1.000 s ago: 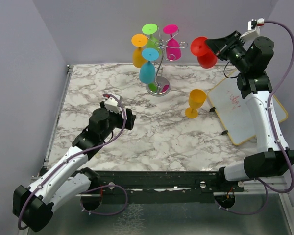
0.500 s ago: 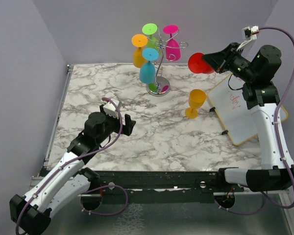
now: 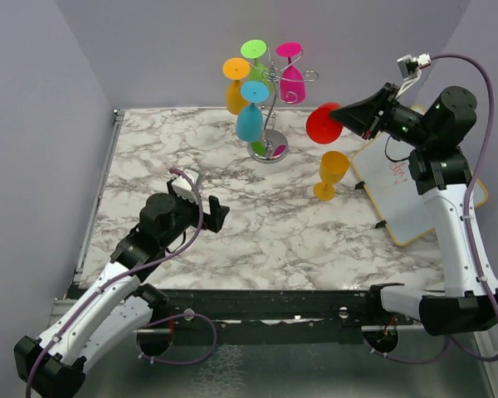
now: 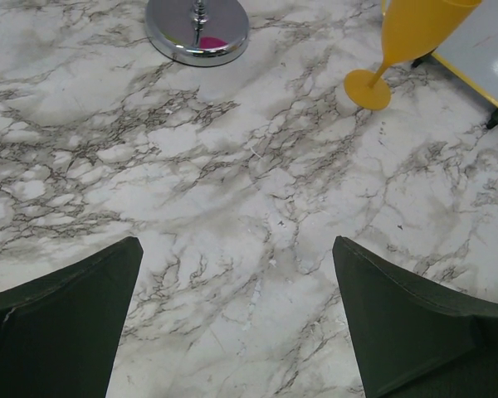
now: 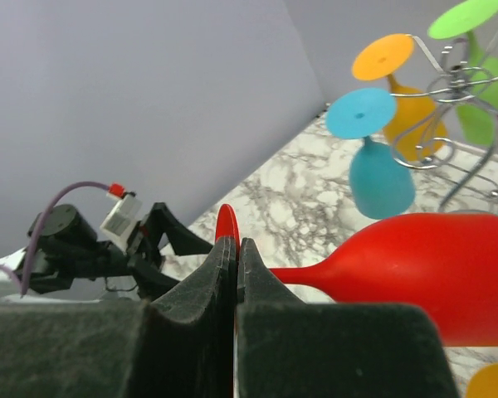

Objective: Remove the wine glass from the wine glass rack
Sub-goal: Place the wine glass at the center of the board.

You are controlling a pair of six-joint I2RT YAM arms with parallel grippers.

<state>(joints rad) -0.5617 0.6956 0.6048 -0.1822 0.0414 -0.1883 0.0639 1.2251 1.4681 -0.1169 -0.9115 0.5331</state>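
Pale lilac walls enclose a grey-veined marble table [image 3: 299, 236] on three sides.

Item 1, wine glass rack [image 3: 269, 148]: stands upright at the far centre of the table on its round shiny base. Four glasses hang from it foot-up: an orange glass [image 3: 235, 89], a green glass [image 3: 255, 60], a pink glass [image 3: 292, 76] and a blue glass [image 3: 250, 116]. The left wrist view shows only the base of the rack, at the top edge.

Item 2, red wine glass [image 3: 324, 123]: off the rack and clear of it. It is held in the air to the right of the rack, above the table, lying roughly on its side. It touches neither the rack nor the hanging glasses.

Item 3, right gripper [image 5: 236, 249]: fingers are pressed together on the stem of the red wine glass, just beside its foot. The bowl extends out to one side of the fingers.

Item 4, left gripper [image 4: 236, 319]: jaws stand wide apart with nothing between them. It hangs low over the near left part of the table, well apart from the rack.

Item 5, yellow glass [image 3: 331, 172]: stands upright on the table, right of the rack base and below the red wine glass.

Item 6, whiteboard [image 3: 394, 197]: yellow-framed, lies at the right side of the table, near the yellow glass. Faint red marks show on it; they are too small to read.
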